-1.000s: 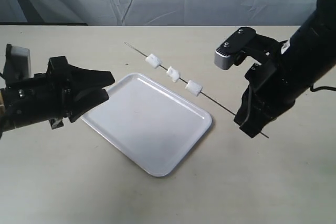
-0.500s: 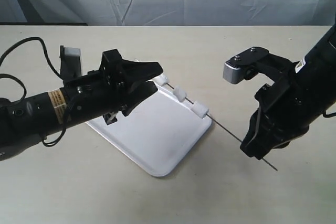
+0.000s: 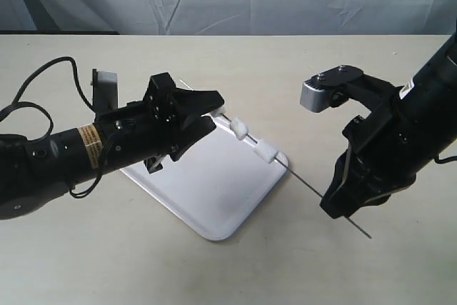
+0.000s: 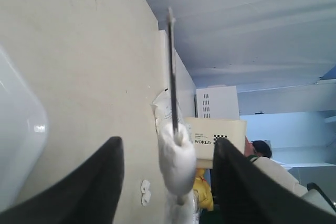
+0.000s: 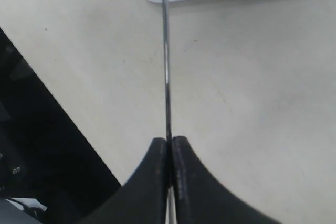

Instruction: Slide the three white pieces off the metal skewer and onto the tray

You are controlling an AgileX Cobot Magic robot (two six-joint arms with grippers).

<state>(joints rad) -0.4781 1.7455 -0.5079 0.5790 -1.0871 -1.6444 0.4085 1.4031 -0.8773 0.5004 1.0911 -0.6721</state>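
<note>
In the exterior view the left gripper (image 3: pixel 216 110) sits at 10 o'clock of the tray (image 3: pixel 207 201) and hides what lies between its fingers. Only the left wrist view shows it: the fingers stand spread, and the first white piece (image 4: pixel 177 163) sits on the metal skewer (image 4: pixel 172 66) in the gap, clear of both.

The second white piece (image 3: pixel 240 128) and third white piece (image 3: pixel 264 151) show clearly only in the exterior view, over the tray's far rim and apart from each other.

The skewer's long axis runs from 10 o'clock to 4 o'clock above the table (image 3: pixel 107 262), with its free tip at 10 and its held end at 4. There the right gripper (image 3: pixel 339 211) has it. The right wrist view alone shows its fingers (image 5: pixel 181 171) pressed together on the rod.

A few seconds ago the left gripper lay back at 9 o'clock, well apart from the skewer, and all three pieces stood beyond the tray's rim. Since then the rod has shifted toward 6 o'clock.
</note>
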